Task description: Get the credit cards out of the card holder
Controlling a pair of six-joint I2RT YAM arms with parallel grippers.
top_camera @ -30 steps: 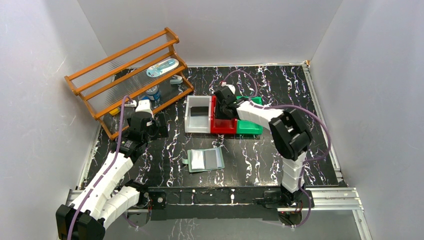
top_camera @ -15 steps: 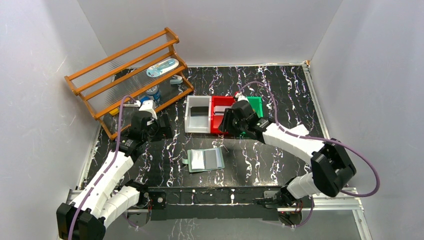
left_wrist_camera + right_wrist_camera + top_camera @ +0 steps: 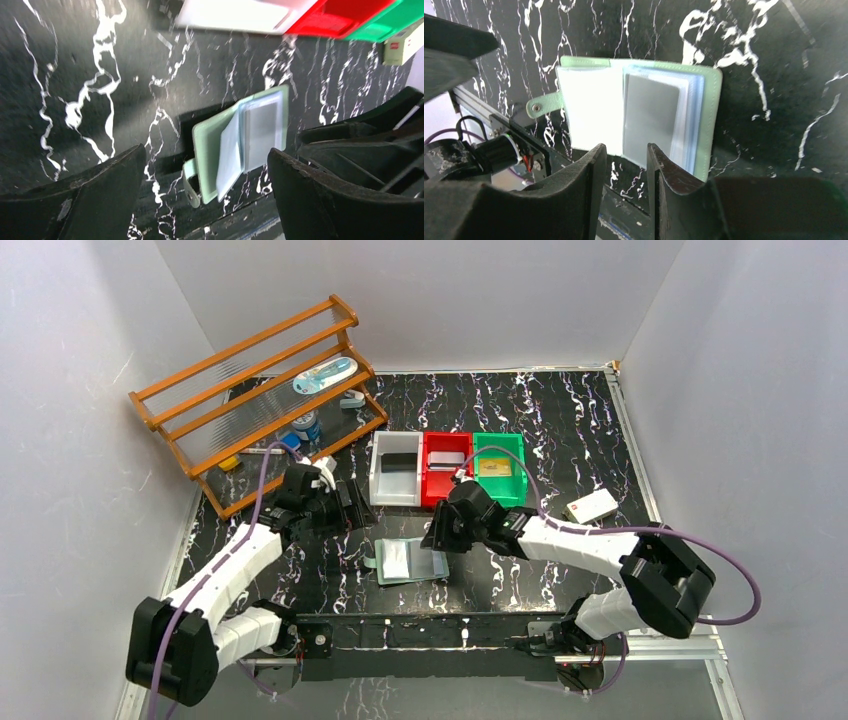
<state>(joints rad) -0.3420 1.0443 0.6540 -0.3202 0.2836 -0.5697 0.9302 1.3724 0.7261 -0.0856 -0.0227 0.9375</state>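
Note:
The grey-green card holder [image 3: 410, 560] lies spread open near the table's front edge, its tab to the left. A grey credit card [image 3: 651, 115] shows in its right clear pocket; the left pocket [image 3: 591, 110] looks pale and glossy. My right gripper [image 3: 437, 533] hovers over the holder's right half, jaws partly open with nothing between them [image 3: 625, 150]. My left gripper [image 3: 350, 508] stands wide open to the holder's upper left, looking down at the holder [image 3: 245, 140]. Other cards lie in the white bin [image 3: 398, 462], the red bin [image 3: 447, 457] and the green bin [image 3: 490, 468].
Three joined bins, white [image 3: 380, 480], red [image 3: 430, 495] and green [image 3: 515, 490], stand just behind the holder. A white box with a red mark [image 3: 590, 505] lies to the right. An orange shelf rack [image 3: 260, 390] with small items stands at the back left.
My right arm has swung from the bins down to the holder. My left gripper has moved right toward the holder. The white box, hidden before by the right arm, now shows.

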